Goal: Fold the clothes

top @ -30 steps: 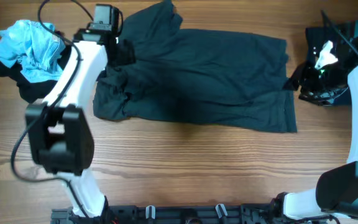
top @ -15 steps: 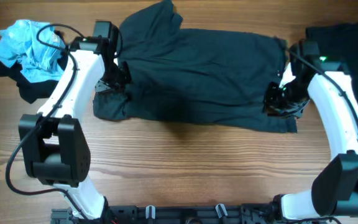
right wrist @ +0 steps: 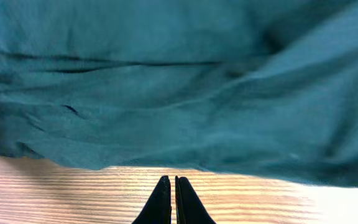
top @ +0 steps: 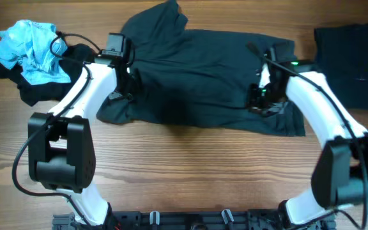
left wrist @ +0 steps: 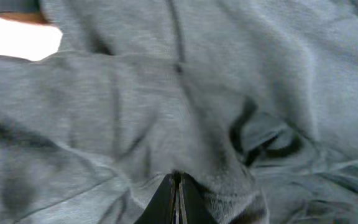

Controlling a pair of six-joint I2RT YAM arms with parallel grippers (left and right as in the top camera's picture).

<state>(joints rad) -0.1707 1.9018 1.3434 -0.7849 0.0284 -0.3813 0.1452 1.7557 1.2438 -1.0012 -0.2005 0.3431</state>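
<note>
Black fingertips of the left gripper (left wrist: 176,198) stand closed tip to tip, pressed into puckered cloth. Whether a fold is caught between them cannot be told. The cloth belongs to the dark teal T-shirt (top: 203,76), which fills the left wrist view and lies wrinkled on every side of the tips. In the overhead view this gripper (top: 128,84) sits on the shirt's bunched left end.

The right gripper (right wrist: 169,200) is likewise closed, its tips together and empty above bare wood, with the shirt's hem just ahead of them. From overhead it (top: 260,100) hangs over the shirt's right part, near the lower edge.

The shirt lies spread flat between the two grippers on the wooden table (top: 190,166). Beyond the left gripper, further out to the left, a crumpled light blue garment (top: 29,43) rests on a dark garment (top: 19,89). Beyond the right gripper, to the right and apart from the shirt, lies a folded black garment (top: 353,64).
</note>
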